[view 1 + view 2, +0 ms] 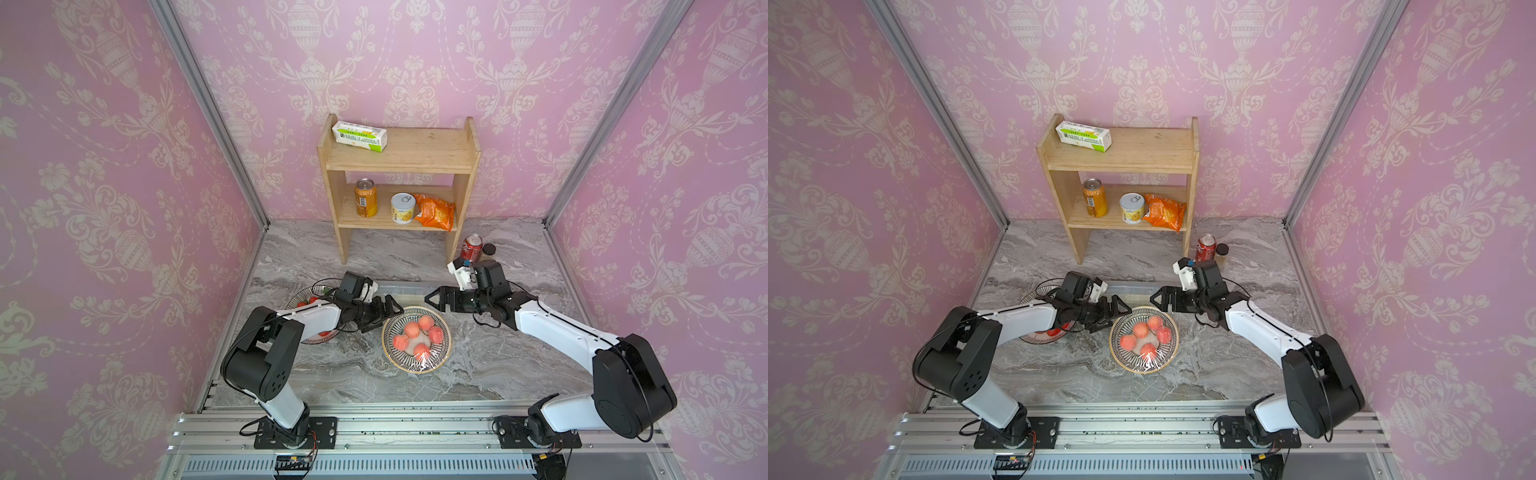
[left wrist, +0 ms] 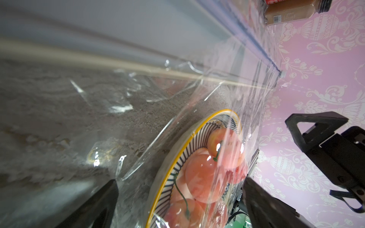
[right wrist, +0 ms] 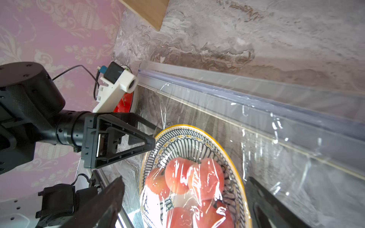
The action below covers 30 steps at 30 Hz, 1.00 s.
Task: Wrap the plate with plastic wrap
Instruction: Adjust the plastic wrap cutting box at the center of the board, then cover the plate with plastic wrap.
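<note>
The plate (image 1: 387, 347) (image 1: 1115, 349), with a striped, yellow-edged rim, holds several peaches at the table's middle. Clear plastic wrap (image 3: 276, 167) (image 2: 177, 94) lies over the peaches and runs back to its long dispenser box (image 1: 409, 287) (image 1: 1133, 286) just behind the plate. My left gripper (image 1: 390, 313) (image 1: 1119, 316) (image 2: 181, 207) is open at the plate's left rim (image 2: 197, 134). My right gripper (image 1: 427, 298) (image 1: 1152, 298) (image 3: 185, 207) hovers open over the plate's far right rim (image 3: 177, 136). Neither holds anything. The two grippers point at each other across the plate.
A wooden shelf (image 1: 399, 166) at the back carries a white-and-green carton (image 1: 359, 136), an orange can (image 1: 365, 198), a tin (image 1: 403, 208) and an orange snack bag (image 1: 434, 212). A red can (image 1: 471, 247) stands beside it. A second plate (image 1: 301, 293) lies under my left arm.
</note>
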Each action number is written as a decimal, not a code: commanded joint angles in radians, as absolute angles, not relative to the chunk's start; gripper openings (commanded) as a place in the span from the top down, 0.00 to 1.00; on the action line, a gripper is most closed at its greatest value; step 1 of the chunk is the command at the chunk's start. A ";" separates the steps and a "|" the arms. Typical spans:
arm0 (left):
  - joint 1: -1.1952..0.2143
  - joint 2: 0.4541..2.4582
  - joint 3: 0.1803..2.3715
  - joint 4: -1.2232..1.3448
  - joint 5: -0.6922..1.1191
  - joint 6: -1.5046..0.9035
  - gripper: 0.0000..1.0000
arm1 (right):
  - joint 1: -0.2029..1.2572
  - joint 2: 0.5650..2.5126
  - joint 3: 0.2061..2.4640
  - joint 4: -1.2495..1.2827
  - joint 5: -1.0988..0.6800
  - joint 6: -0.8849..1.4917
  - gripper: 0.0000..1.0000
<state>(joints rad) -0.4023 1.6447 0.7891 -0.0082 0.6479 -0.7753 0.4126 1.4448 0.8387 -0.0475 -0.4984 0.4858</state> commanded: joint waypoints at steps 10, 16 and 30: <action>-0.404 1.637 0.764 0.013 0.648 -0.785 0.01 | 0.426 1.638 0.842 0.043 -0.497 0.510 0.02; -0.404 1.634 0.765 0.018 0.654 -0.788 0.01 | 0.427 1.649 0.759 0.103 -0.497 0.552 0.02; -0.401 1.608 0.814 -0.063 0.624 -0.747 0.01 | 0.385 1.459 0.767 -0.090 -0.468 0.478 0.00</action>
<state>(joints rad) -0.4023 1.6413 0.7853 -0.0208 0.6472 -0.7750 0.3988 1.5085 0.7471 0.0162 -0.4824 0.5121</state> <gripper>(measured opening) 0.991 0.996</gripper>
